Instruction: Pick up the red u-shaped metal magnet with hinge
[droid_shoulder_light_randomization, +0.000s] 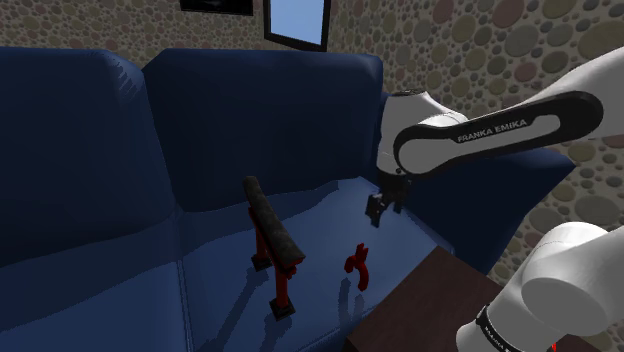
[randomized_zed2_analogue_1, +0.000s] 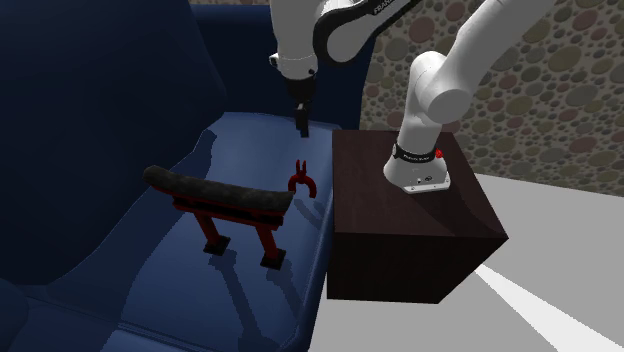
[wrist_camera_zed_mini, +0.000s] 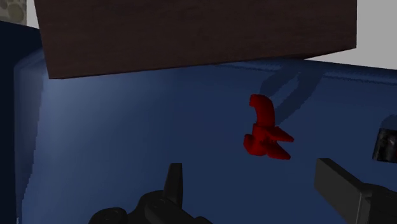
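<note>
- Wrist view: the gripper (wrist_camera_zed_mini: 261, 191) runs off the bottom edge. Its fingers (wrist_camera_zed_mini: 347, 188) stand apart, roots out of frame.
- Red magnet (wrist_camera_zed_mini: 264, 130): I can't pick out a hinge on it. It is too small in both exterior views to settle that.
- Dark grey piece (wrist_camera_zed_mini: 385, 143) near the magnet is cut by the frame edge. I can't tell what it is.
- Dark box (droid_shoulder_light_randomization: 420, 310) under the arm is cropped by the shoulder view's bottom edge.
- Arm (randomized_zed2_analogue_1: 440, 70): the upper links leave the second exterior view at the top.
- Sofa (droid_shoulder_light_randomization: 90, 150) is cut at the shoulder view's left and bottom.
- Wall frame (droid_shoulder_light_randomization: 298, 20) is clipped by the top edge, its content unreadable.
</note>
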